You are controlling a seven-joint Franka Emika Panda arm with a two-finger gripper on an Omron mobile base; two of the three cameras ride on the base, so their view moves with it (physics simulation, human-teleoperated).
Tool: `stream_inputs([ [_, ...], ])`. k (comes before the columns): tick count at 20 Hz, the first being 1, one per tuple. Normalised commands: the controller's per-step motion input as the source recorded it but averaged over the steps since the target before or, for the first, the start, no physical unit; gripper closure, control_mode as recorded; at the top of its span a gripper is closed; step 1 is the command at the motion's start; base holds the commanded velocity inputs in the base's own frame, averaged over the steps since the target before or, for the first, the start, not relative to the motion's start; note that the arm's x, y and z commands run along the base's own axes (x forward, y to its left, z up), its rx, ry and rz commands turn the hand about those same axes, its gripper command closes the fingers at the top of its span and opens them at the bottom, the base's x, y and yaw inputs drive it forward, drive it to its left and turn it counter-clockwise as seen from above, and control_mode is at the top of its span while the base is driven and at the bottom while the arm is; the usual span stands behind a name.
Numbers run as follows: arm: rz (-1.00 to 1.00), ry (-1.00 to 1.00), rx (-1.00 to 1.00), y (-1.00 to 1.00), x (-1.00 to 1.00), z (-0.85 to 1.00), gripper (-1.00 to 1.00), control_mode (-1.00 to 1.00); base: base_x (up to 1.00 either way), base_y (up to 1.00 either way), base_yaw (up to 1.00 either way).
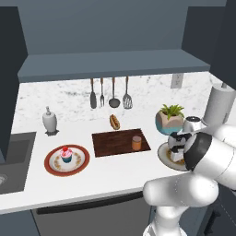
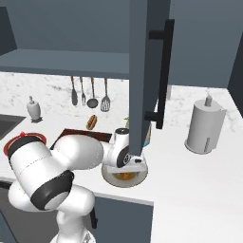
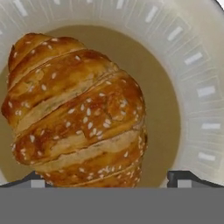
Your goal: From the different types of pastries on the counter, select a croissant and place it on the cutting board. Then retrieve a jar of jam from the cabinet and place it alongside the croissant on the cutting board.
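Step in hand, croissant pick: my pincer (image 3: 109,177), tips spread wide, hangs just over the croissant (image 3: 76,109) on its plate (image 3: 192,87) right of the board (image 1: 120,142); next I judge descend and close.

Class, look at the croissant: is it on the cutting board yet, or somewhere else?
Not on the board. The croissant lies on a pale plate, with the hand just above it; the cutting board holds an orange jar.
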Motion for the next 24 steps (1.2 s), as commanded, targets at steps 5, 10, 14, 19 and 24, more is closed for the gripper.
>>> stream_inputs([
  [5, 0.00, 0.00, 0.00, 0.00, 0.04, -0.38, 1.00, -1.00, 0.00, 0.00, 0.00],
  [10, 0.00, 0.00, 0.00, 0.00, 0.20, -0.05, 1.00, -1.00, 0.00, 0.00, 0.00],
  [14, 0.00, -0.08, 0.00, 0.02, 0.03, 0.20, 1.00, -1.00, 0.00, 0.00, 0.00],
  [19, 0.00, -0.08, -0.01, 0.30, 0.02, 0.56, 1.00, -1.00, 0.00, 0.00, 0.00],
  [24, 0.00, -0.08, -0.05, 0.56, 0.00, 0.58, 1.00, -1.00, 0.00, 0.00, 0.00],
])
